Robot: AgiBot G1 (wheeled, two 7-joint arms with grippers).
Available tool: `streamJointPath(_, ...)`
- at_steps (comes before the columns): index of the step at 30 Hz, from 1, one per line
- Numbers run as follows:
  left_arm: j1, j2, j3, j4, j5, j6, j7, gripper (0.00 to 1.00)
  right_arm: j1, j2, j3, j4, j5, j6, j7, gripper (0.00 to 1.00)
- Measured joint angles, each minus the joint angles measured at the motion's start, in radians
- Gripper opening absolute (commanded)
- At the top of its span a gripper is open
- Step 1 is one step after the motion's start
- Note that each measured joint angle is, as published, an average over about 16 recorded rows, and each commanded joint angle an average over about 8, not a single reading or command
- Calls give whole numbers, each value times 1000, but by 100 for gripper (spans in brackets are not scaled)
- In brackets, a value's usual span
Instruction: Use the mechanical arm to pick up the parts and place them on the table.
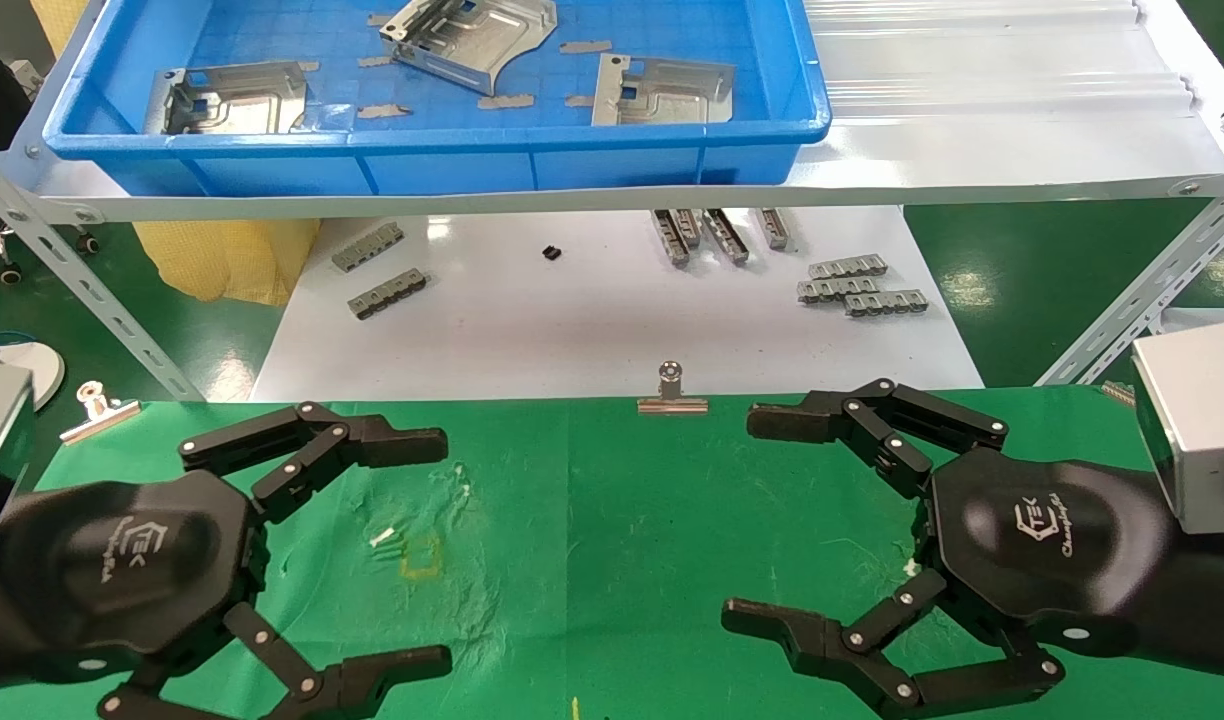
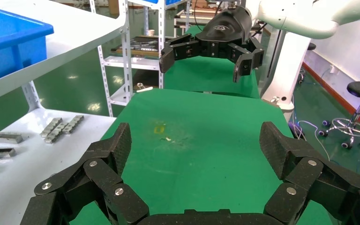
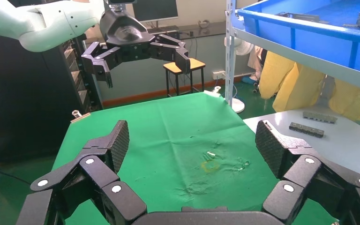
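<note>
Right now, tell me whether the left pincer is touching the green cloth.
Apart. The right wrist view shows the left pincer hanging open in the air, with background visible between it and the green cloth.

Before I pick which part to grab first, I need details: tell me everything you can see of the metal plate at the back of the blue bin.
The plate is silvery stamped sheet metal, roughly rectangular, with raised channels, one curved-cut edge and a bent flange. It lies in the blue bin on the white shelf, turned at an angle and apparently tilted. Grey tape strips lie around it. Neither gripper is near it.
</note>
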Motion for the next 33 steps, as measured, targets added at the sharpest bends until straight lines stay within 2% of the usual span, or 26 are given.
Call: streamJointPath(33,-16,3,-2,1,2,-7,-2,100,0,0,0,0,0,0,0,0)
